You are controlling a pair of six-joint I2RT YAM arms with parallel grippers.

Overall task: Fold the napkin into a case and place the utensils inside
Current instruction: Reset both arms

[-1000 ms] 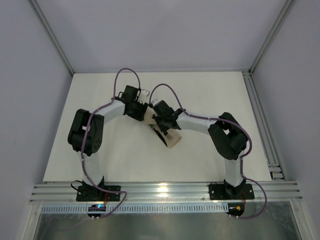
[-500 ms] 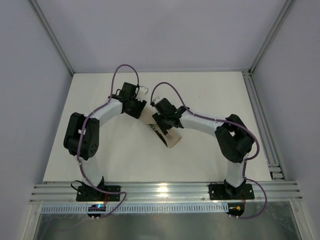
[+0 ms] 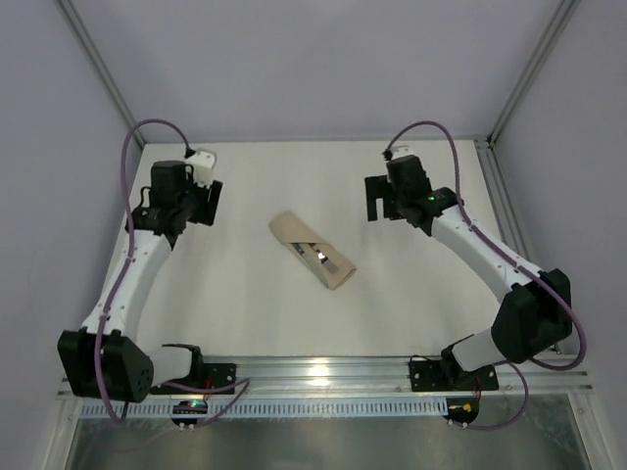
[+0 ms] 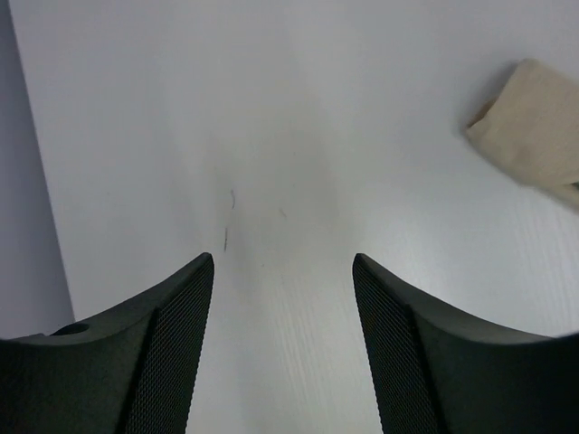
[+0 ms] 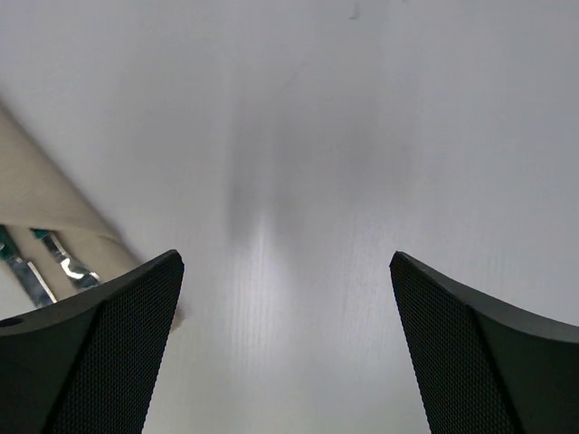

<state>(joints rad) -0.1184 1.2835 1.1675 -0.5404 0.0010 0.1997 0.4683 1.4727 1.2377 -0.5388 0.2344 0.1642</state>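
Observation:
The napkin lies folded as a narrow beige case (image 3: 312, 251), slanting across the middle of the table. The utensils (image 3: 319, 256) sit in its diagonal pocket, and only a little metal shows there. In the right wrist view the case (image 5: 41, 190) is at the left edge, with the utensils' silver ends and green bits (image 5: 63, 260) poking out. One end of the case (image 4: 534, 131) shows at the upper right of the left wrist view. My left gripper (image 3: 201, 204) (image 4: 282, 262) is open and empty, well to the left of the case. My right gripper (image 3: 378, 202) (image 5: 286, 258) is wide open and empty, off to its right.
The white tabletop (image 3: 245, 313) is bounded by grey walls on the left, back and right. An aluminium rail (image 3: 509, 225) runs along its right edge, and another rail (image 3: 313, 377) carries the arm bases at the near edge.
Both arms have pulled away from the case, the left one to the left and the right one to the right. Both grippers have opened wider. The case now lies uncovered.

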